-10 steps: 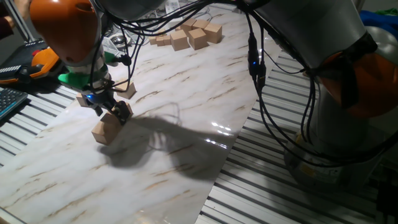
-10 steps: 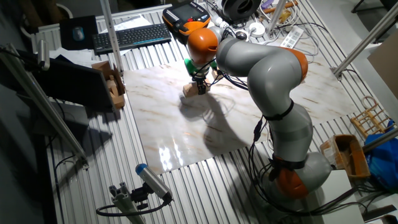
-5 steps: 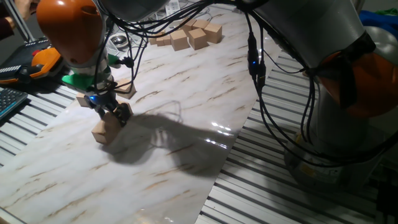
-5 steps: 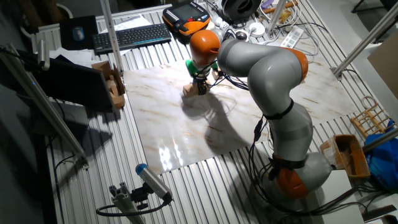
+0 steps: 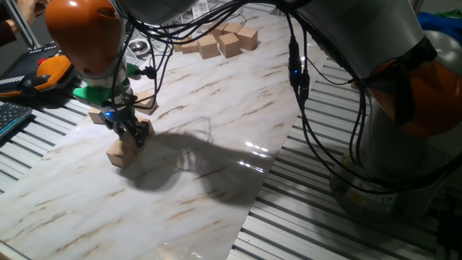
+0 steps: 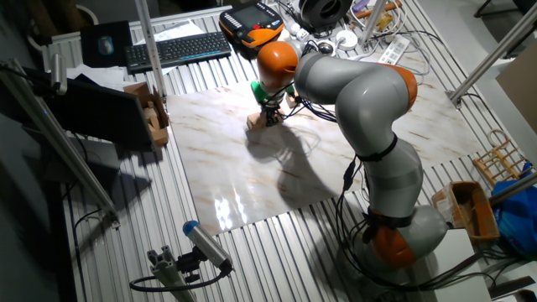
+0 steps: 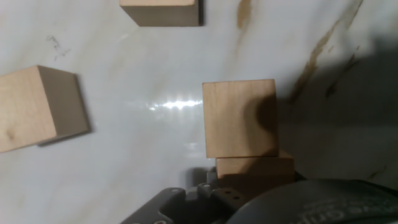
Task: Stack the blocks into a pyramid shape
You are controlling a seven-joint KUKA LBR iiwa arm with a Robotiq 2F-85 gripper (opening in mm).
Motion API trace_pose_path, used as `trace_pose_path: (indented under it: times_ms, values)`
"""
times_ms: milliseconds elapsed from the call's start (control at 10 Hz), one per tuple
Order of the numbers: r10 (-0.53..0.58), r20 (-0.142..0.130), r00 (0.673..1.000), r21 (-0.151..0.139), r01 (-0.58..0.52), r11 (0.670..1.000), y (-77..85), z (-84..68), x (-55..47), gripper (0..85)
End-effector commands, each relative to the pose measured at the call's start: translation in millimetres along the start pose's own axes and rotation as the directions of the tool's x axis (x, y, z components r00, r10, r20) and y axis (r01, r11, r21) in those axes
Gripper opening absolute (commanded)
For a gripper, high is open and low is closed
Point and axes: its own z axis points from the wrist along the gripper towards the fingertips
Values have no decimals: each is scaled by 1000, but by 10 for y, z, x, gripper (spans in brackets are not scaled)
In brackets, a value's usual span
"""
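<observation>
My gripper (image 5: pixel 133 131) (image 6: pixel 270 112) hangs low over the left part of the marble board, closing on a tan wooden block (image 5: pixel 142 129). Right below and beside it another block (image 5: pixel 119 152) (image 6: pixel 255 122) rests on the board. In the hand view the block between the jaws shows at the bottom, partly hidden by the gripper body and edge to edge with the resting block (image 7: pixel 239 118). Two more blocks (image 5: pixel 97 115) (image 5: pixel 149 102) lie just behind the gripper, seen in the hand view as block (image 7: pixel 37 109) and block (image 7: pixel 160 11). Several blocks (image 5: pixel 220 40) sit piled at the far end.
The marble board (image 5: pixel 216 144) lies on a slatted metal table (image 5: pixel 310 217). A keyboard (image 6: pixel 176 49) and an orange teach pendant (image 6: pixel 252 21) lie beyond the board. Black cables (image 5: pixel 296 72) hang from the arm. A wooden rack (image 6: pixel 149 113) stands right of the board.
The arm and gripper have shifted slightly down, and the gripper is now closing on the block. The blocks on the board have not moved.
</observation>
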Motion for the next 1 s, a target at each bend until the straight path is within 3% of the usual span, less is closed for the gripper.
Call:
trace_pose_path:
  times_ms: [0, 100, 900]
  values:
    - [-2, 0, 1000, 0, 2, 1000, -1, 2, 0, 170]
    - [-3, 0, 1000, -3, 3, 1000, -1, 2, -1, 0]
    - [-6, 6, 1000, 5, 6, 1000, -1, -13, -4, 0]
